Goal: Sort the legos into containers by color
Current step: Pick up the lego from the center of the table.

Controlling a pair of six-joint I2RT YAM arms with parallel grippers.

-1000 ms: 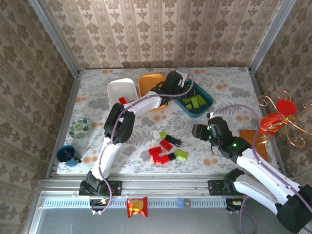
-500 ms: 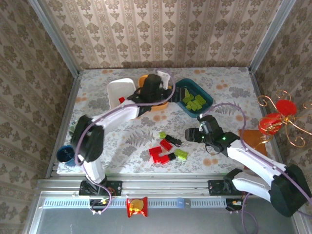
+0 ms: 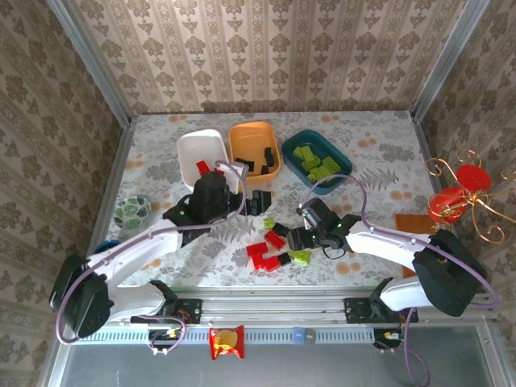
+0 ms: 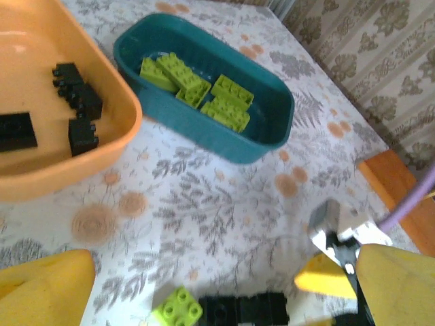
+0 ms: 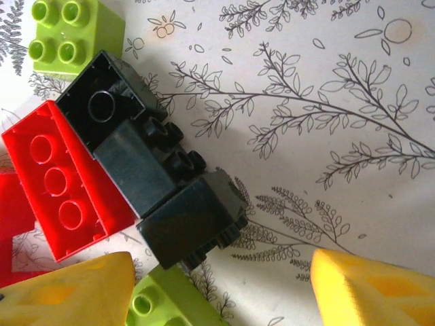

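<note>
I see lime legos (image 4: pixel 197 92), black legos (image 4: pixel 78 102), red legos (image 5: pixel 61 197); teal tray (image 4: pixel 204 141), orange tray (image 4: pixel 68 170), white tray (image 3: pixel 193 149); floral-print tablecloth (image 4: pixel 204 210).

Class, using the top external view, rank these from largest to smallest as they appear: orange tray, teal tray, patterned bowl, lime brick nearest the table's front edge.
Largest: orange tray and teal tray, which look alike, so unranked.
Next: patterned bowl.
Smallest: lime brick.

I find the table (image 3: pixel 371 137) covered in a pale floral cloth. Three trays stand in a row along its far side: white tray (image 3: pixel 187 145) left, orange tray (image 3: pixel 242 126) middle, teal tray (image 3: pixel 345 172) right. A green patterned bowl (image 3: pixel 131 211) sits near the left edge. Red bricks (image 3: pixel 258 251), black bricks (image 5: pixel 170 197) and lime bricks (image 3: pixel 300 256) lie clustered near centre. A flat orange board (image 3: pixel 409 221) lies at the right.
</note>
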